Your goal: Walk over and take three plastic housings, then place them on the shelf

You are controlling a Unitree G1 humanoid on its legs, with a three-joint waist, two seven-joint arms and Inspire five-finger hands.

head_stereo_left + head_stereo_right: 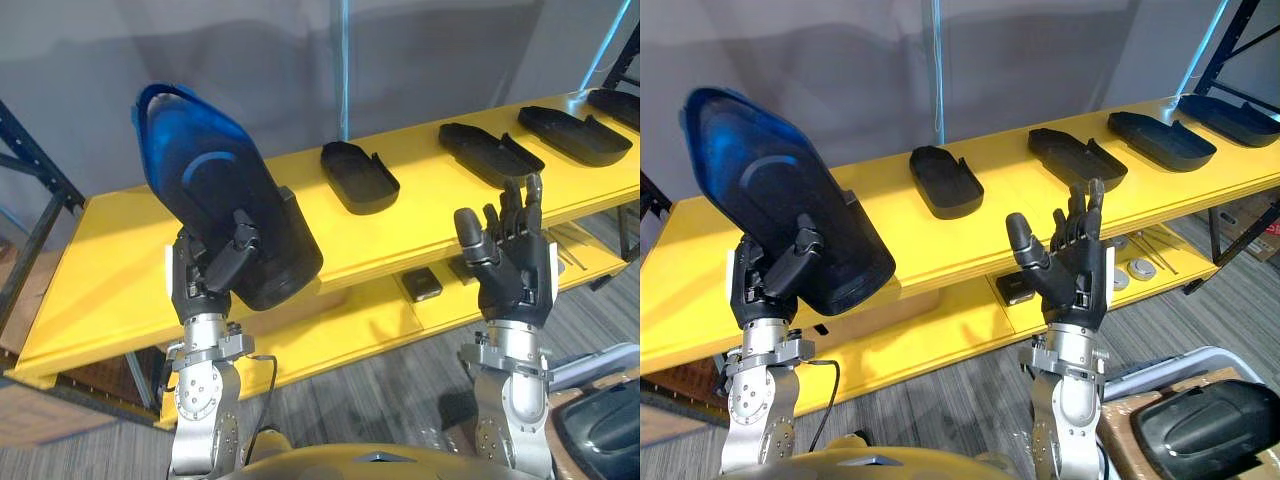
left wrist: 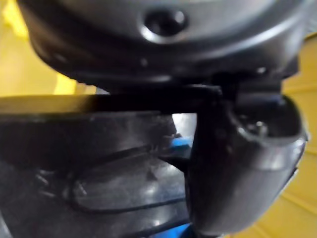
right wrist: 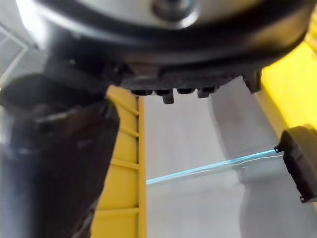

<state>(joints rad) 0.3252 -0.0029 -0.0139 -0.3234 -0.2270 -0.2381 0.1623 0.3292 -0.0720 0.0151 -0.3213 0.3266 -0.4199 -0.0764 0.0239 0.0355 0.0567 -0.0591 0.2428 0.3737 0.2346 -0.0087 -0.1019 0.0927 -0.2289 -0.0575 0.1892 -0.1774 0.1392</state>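
A large black plastic housing (image 1: 215,190) with a blue sheen is clasped by the curled fingers of the left hand (image 1: 210,270) and held tilted above the yellow shelf (image 1: 110,260). The right hand (image 1: 515,265) is raised empty, fingers straight and spread. Along the shelf top are laid four black housings (image 1: 358,176), the far ones fairly close together. A small dark block (image 1: 422,285) and round metal discs (image 1: 1140,268) are seen on the lower board

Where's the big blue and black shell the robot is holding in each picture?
Left eye view: the housing is upper left, gripped by the left hand.
Right eye view: the housing sits far left.
Left wrist view: the housing is close up beside the thumb.
Shared landmark: the yellow shelf.
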